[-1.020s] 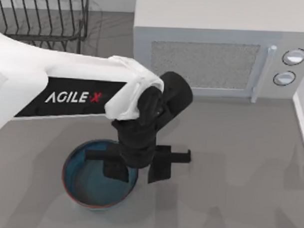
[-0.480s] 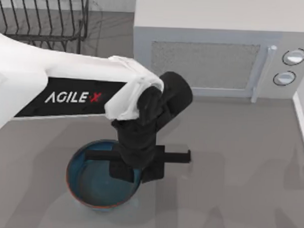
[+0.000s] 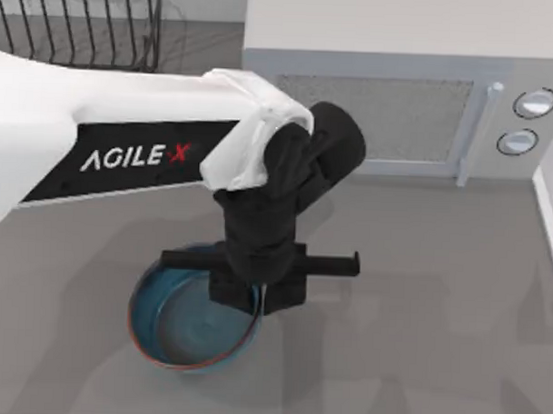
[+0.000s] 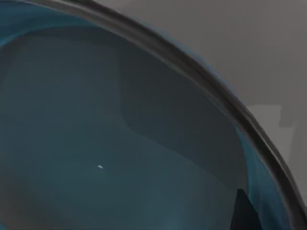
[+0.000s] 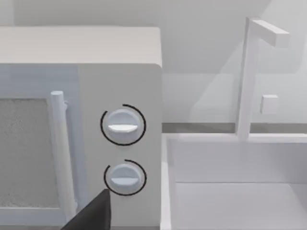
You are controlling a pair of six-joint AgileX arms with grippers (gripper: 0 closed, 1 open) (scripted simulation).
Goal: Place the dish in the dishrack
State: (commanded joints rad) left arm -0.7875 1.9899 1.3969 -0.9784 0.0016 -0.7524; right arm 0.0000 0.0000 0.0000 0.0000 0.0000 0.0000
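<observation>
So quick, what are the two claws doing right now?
Left claw: shut on the dish, pinching its rim.
Right claw: near the microwave; cannot be told.

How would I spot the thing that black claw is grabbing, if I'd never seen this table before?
Start at the big white-grey microwave at the back of the grey table. Nearer the camera, toward the table's left, sits a round, shallow blue bowl under the left gripper. Its thin orange-red rim sets it apart from the dark wire dishrack.

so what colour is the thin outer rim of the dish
Orange-red, on the blue dish; the top view shows it best.
</observation>
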